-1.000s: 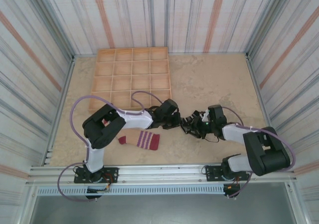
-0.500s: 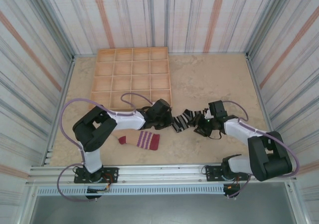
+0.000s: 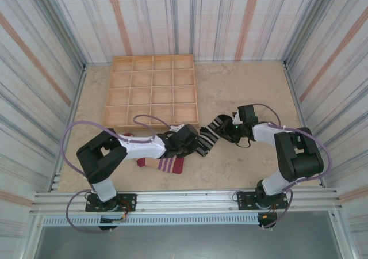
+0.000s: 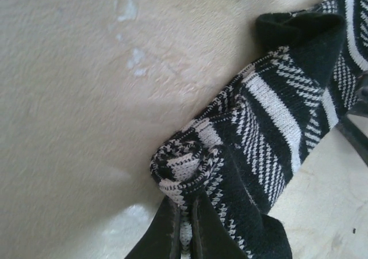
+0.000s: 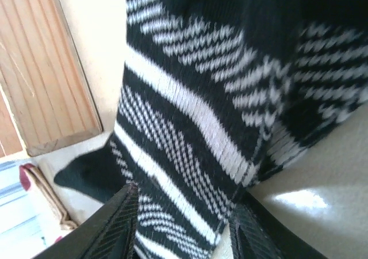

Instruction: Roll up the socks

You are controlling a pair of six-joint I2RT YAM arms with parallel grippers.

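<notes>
black striped sock (image 3: 211, 134) diagonal, near-left to far-right, clamped by left hand (image 4: 184, 208) and right hand (image 5: 185, 210)

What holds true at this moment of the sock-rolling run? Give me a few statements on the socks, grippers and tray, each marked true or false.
1. The left gripper is pinched shut on an end of the black striped sock. True.
2. The black striped sock sits in a compartment of the wooden tray. False: it lies on the table in front of the tray, stretched between the two grippers.
3. The beige sock lies on the table beside the left arm. True.
4. The right gripper has the beige sock between its fingers. False: its fingers straddle the black striped sock.
</notes>
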